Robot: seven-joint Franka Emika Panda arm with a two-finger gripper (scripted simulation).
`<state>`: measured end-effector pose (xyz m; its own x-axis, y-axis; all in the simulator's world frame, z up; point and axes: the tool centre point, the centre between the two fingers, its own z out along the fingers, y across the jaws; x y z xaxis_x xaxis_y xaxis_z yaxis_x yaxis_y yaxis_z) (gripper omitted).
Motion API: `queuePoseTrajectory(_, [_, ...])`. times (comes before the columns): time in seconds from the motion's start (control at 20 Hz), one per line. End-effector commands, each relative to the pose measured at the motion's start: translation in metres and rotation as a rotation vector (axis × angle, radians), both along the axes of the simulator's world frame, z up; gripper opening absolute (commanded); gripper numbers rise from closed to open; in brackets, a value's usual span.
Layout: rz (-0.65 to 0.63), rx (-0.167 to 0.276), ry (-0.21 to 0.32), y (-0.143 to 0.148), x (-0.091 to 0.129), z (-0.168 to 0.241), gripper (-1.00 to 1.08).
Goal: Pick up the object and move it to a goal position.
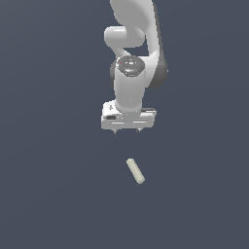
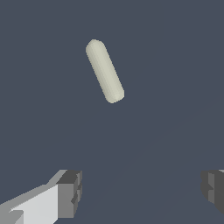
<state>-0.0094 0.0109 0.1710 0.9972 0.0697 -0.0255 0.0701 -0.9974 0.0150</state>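
The object is a small cream peg with rounded ends (image 1: pixel 135 171), lying flat on the dark grey surface, slanted. It also shows in the wrist view (image 2: pixel 104 71). My gripper (image 1: pixel 127 131) hangs from the white arm, above the surface and farther back than the peg in the exterior view, apart from it. Its jaws stand wide open and empty; both fingertips (image 2: pixel 70 193) show in the wrist view with a broad gap between them. The peg lies well clear of the fingers.
Plain dark grey surface (image 1: pixel 58 185) all around. The white arm (image 1: pixel 131 53) rises behind the gripper at the top of the exterior view.
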Motion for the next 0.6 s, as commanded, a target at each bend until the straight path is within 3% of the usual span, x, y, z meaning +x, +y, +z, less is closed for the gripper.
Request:
queuePoseTrajectory(0.0, [0.000,0.000,0.000,0.0000,0.0000,0.0000,1.00])
queuePoseTrajectory(0.55, [0.033,-0.019,-0.002,-0.0007,0.0009,-0.0025,1.00])
